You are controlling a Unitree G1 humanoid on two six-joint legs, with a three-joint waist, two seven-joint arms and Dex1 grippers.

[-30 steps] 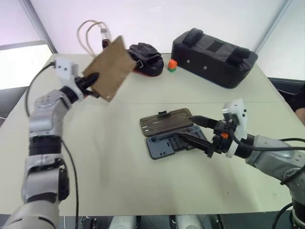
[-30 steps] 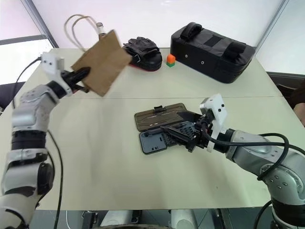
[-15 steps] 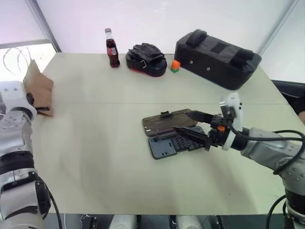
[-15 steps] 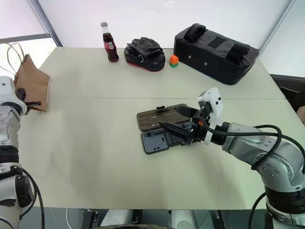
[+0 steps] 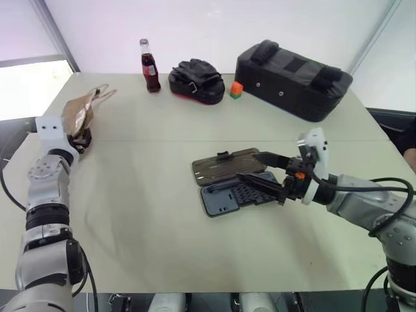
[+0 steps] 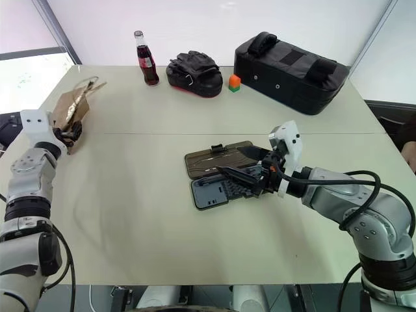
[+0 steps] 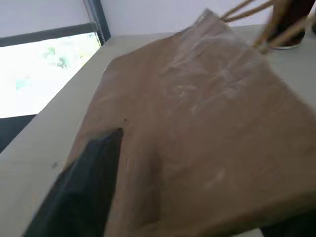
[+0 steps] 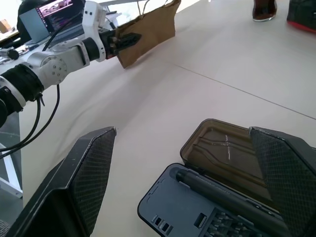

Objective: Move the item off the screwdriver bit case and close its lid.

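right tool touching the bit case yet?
Apart. In the right wrist view the right tool stands open, fingers either side above the bit case, table showing between.

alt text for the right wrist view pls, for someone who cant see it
The right end effector hangs open over the screwdriver bit case, whose smoky lid lies flat open on the pale table. Across the table, the left end effector is at the lower edge of the brown paper bag.
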